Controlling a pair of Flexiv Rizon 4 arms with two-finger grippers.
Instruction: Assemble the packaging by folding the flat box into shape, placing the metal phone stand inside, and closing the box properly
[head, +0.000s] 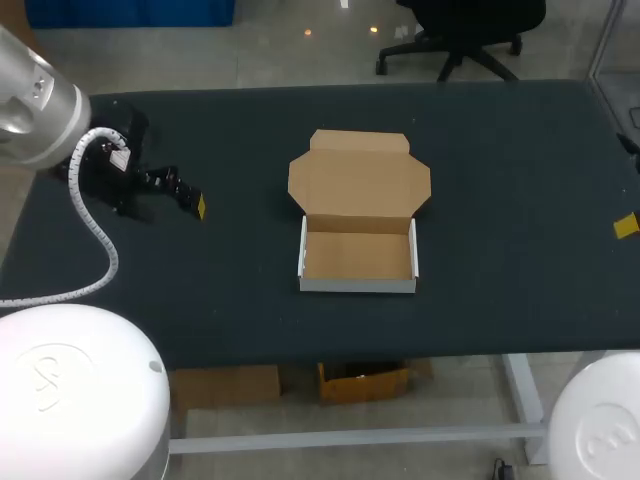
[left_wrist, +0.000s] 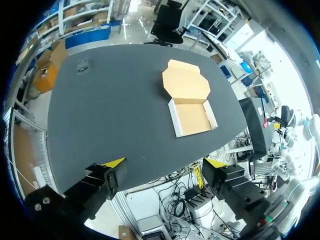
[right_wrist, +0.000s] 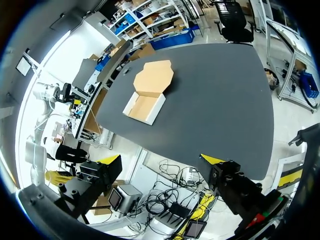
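Box (head: 358, 256) lay near the middle of the table (head: 500, 200) in the head view. Its shallow white-walled tray was folded up, and its lid (head: 360, 178) lay flat open on the far side with the side flaps spread. Our left gripper (head: 195, 203) hung well apart to the left of it. Only a yellow tip of our right gripper (head: 625, 226) showed at the table's right edge. We made out no phone stand there.

In the left wrist view, the left gripper (left_wrist: 164, 167) stood released above the left part of the table, fingers wide with nothing between them. The box (left_wrist: 192, 117) sat well ahead of it. A small grey thing (left_wrist: 82, 64) lay near the far corner, too small to tell what it was.

In the right wrist view, the right gripper (right_wrist: 160, 162) was likewise spread and empty, above the right part of the table, with the box (right_wrist: 145, 106) well ahead.

We judged the cardboard light, thin and easily creased, and likely to slide when pushed. The lid's front edge looked the best hold, with a tray wall steadied by the other gripper. The box stood well in from every table edge, so both arms had room to come in.
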